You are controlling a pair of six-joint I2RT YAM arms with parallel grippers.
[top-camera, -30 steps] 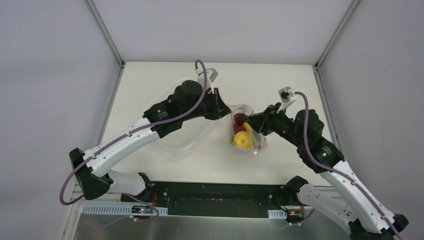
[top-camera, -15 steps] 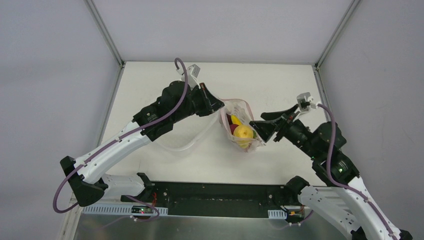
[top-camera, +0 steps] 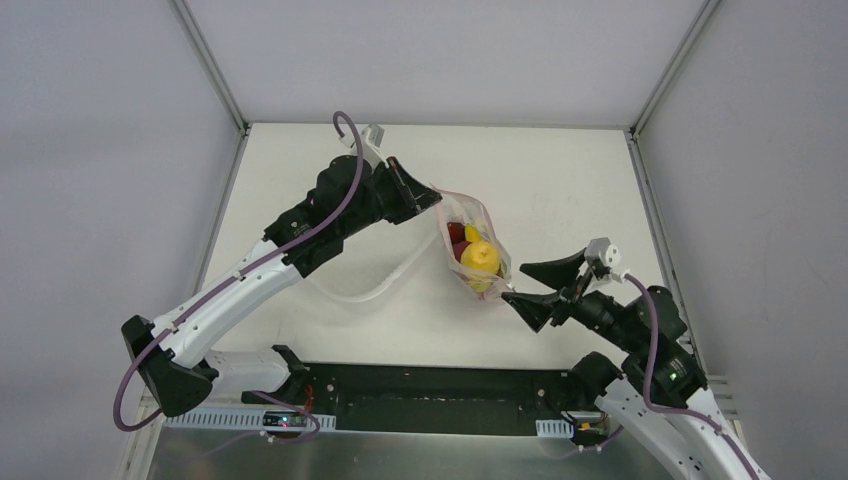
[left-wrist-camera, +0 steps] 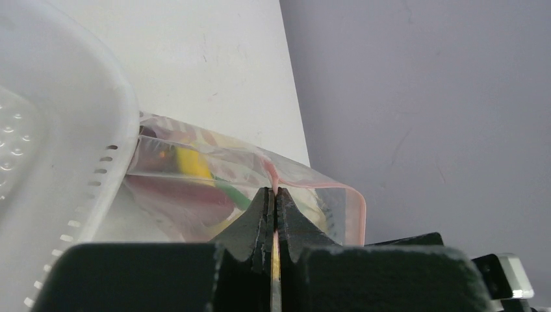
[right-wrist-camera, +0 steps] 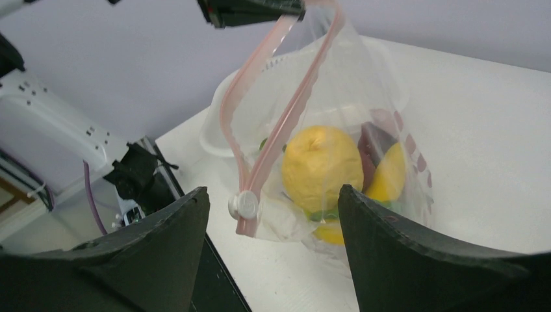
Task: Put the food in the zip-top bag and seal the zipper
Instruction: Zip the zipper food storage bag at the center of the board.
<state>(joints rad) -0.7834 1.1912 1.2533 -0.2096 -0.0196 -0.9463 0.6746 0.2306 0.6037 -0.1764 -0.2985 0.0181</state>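
Setting: robot test cell, probably a laboratory. Evidence: white bench (top-camera: 560,170) enclosed by plain grey panels (top-camera: 100,150) on aluminium posts (top-camera: 210,65); left arm (top-camera: 250,275) and right arm (top-camera: 650,335) bolted at its near edge; slotted cable duct (top-camera: 215,418); purple cabling (top-camera: 343,115) along the arms.

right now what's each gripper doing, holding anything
left gripper: closed, pinching the zipper of the zip-top bag
right gripper: open, holding nothing, close to the bag
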